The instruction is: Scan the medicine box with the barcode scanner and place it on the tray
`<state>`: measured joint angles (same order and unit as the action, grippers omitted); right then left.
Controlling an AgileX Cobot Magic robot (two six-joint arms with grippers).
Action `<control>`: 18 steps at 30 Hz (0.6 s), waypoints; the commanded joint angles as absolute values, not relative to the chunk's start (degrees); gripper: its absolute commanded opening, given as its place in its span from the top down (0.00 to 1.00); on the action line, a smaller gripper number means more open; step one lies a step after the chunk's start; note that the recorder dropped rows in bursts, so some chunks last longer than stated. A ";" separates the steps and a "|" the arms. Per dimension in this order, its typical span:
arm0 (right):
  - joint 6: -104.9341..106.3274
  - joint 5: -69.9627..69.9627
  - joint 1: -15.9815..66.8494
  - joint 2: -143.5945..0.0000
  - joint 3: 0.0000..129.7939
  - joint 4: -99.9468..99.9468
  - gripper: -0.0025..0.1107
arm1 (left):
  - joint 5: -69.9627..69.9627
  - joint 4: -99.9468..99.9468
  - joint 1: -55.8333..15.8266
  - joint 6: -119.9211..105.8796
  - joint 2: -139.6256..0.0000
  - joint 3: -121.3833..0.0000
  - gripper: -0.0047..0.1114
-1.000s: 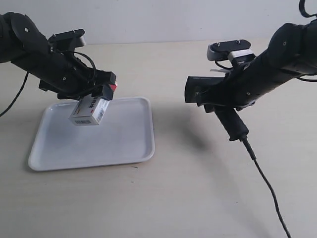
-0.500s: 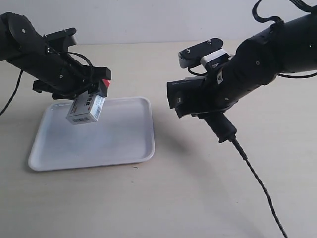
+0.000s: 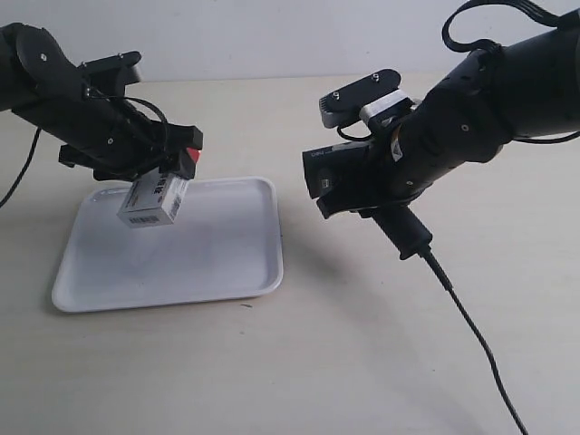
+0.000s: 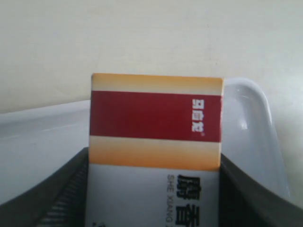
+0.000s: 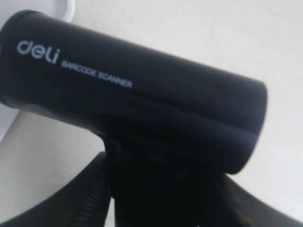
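Observation:
The medicine box (image 3: 152,199), white with dark red and tan bands (image 4: 156,118), hangs in the air over the white tray (image 3: 227,263), barcode side facing outward. My left gripper (image 3: 168,177) is shut on it, one finger (image 4: 61,194) on each side. The black barcode scanner (image 3: 349,177) is held up right of the tray, head pointing toward the box, handle (image 3: 406,231) slanting down. My right gripper (image 3: 390,186) is shut on the scanner (image 5: 137,104), gripping below the head. A corner of the tray (image 5: 64,7) shows past the scanner's head.
The scanner's thin black cable (image 3: 480,344) trails down across the beige table (image 3: 362,362) to the lower right. The tray's rim (image 4: 255,123) lies beneath the box. A black cable (image 3: 23,186) hangs from the arm at the exterior view's left.
The right arm has swung the scanner toward the tray and the box, mostly in the first half second. The left gripper with the box has shifted slightly away and tilted.

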<state>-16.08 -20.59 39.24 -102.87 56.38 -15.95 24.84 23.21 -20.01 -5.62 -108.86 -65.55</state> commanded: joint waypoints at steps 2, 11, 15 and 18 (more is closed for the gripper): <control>-18.95 -19.59 38.87 -103.14 56.94 -16.85 0.94 | 26.11 21.51 -19.94 -16.92 -108.69 -65.31 0.96; -23.19 -19.20 34.57 -108.64 56.94 -16.59 0.94 | 30.74 21.77 -21.74 -41.30 -108.69 -64.46 0.96; -23.79 -16.96 34.57 -109.97 56.94 -16.55 0.94 | 30.48 21.79 -24.01 -48.44 -108.69 -63.29 0.96; -24.13 -17.76 34.57 -110.08 56.94 -16.55 0.94 | 30.37 21.79 -24.51 -48.42 -108.69 -63.29 0.96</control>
<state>-23.79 -18.76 34.80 -110.07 56.46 -16.18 30.83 21.79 -24.04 -46.84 -108.86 -63.53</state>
